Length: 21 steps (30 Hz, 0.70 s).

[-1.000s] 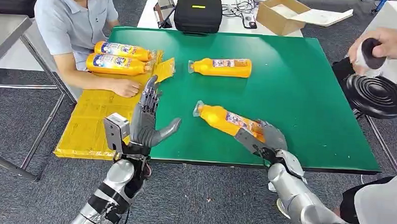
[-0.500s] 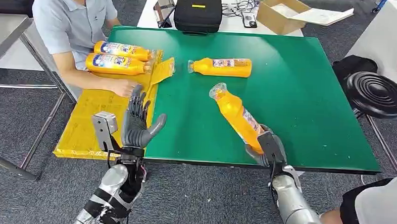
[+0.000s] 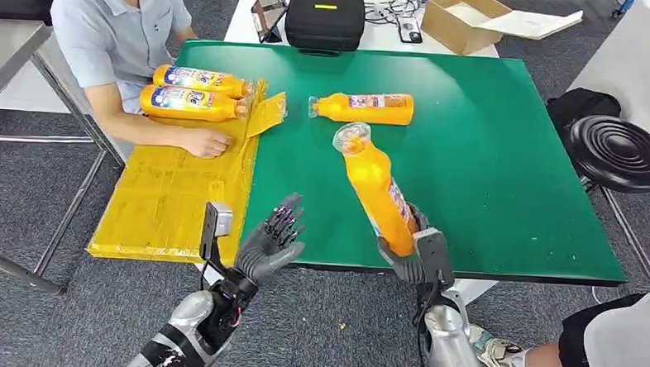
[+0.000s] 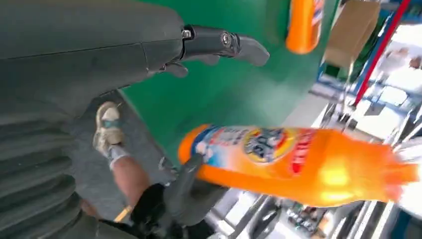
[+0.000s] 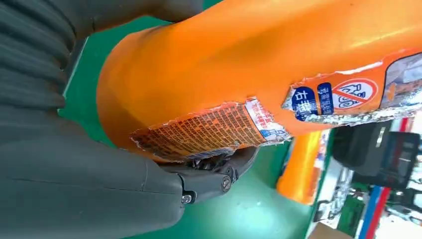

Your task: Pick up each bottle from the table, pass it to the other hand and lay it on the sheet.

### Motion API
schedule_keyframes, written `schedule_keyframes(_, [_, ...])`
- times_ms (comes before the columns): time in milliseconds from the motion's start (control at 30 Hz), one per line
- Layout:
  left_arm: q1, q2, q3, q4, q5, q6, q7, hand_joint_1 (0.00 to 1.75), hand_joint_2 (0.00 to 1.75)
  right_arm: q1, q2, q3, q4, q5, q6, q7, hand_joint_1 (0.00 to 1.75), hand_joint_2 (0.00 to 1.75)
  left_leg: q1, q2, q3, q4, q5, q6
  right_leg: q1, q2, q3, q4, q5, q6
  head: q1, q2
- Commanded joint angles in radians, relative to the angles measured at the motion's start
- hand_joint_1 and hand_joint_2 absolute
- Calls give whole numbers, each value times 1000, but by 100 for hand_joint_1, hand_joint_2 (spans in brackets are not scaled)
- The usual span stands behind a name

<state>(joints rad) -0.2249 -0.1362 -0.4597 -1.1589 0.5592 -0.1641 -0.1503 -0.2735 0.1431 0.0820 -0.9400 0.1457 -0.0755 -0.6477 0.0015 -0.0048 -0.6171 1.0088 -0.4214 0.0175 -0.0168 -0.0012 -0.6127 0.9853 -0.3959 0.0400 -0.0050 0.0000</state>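
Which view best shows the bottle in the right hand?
The head view: the held bottle shows whole, the right hand gripping its base. The left wrist view shows its labelled side, the right wrist view its torn label.

The bottle is glossy orange plastic; just beside the right hand's matt grey fingers its printed paper label is torn and ragged, with crinkled silvery foil at the tear. The worktop has a smooth matt green cover. The sheet is yellow and creased.
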Motion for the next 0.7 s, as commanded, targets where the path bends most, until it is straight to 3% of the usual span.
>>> schedule_keyframes(33, [-15,86,-57,68,-2,-104,7,0,0,-3,8,50,-19,-19,-5,7,175,175,1,2,6,-1,-2,-1,1,2,5,-1,-1,-2,0,0])
schedule_keyframes(200, [14,70,-8,42,48,-101,14,0,0,-4,23,56,-8,-24,-20,15,175,175,1,4,7,-1,-3,-2,1,4,6,-1,-2,-3,0,0])
schedule_keyframes(267, [20,26,20,-1,-71,176,-42,0,0,33,21,61,-56,-32,-53,27,175,175,1,2,5,-1,-2,-1,1,2,4,-1,-1,-2,0,0])
schedule_keyframes(300, [22,3,22,-21,-92,207,-75,0,0,49,19,67,-75,-34,-55,29,175,175,2,2,6,0,-3,-2,2,1,6,-1,-2,-2,0,0])
schedule_keyframes(333, [27,-6,10,-52,-129,218,-109,0,175,57,12,89,-87,-29,-50,29,175,175,1,-1,2,0,-2,-1,1,-2,3,0,-2,-2,0,0])
schedule_keyframes(467, [9,24,-39,-26,-235,210,-148,0,175,34,19,128,-50,-15,-54,24,175,175,1,0,6,1,-4,-1,2,0,6,0,-4,-3,0,0])
schedule_keyframes(533, [10,24,-32,-8,-220,135,-160,0,175,24,26,148,-35,-15,-48,21,175,175,1,1,4,0,-3,-1,1,2,4,-1,-2,-2,0,0])
schedule_keyframes(633, [11,18,-35,-4,-318,190,-228,0,175,29,39,190,-46,-12,-38,19,175,175,0,2,2,0,-1,-1,1,2,2,0,-1,-2,0,0])
schedule_keyframes(700, [9,-7,-34,-10,-469,351,-300,0,175,39,43,227,-64,-10,-23,15,175,175,1,0,2,0,-1,-1,1,0,2,-1,-1,-2,0,0])
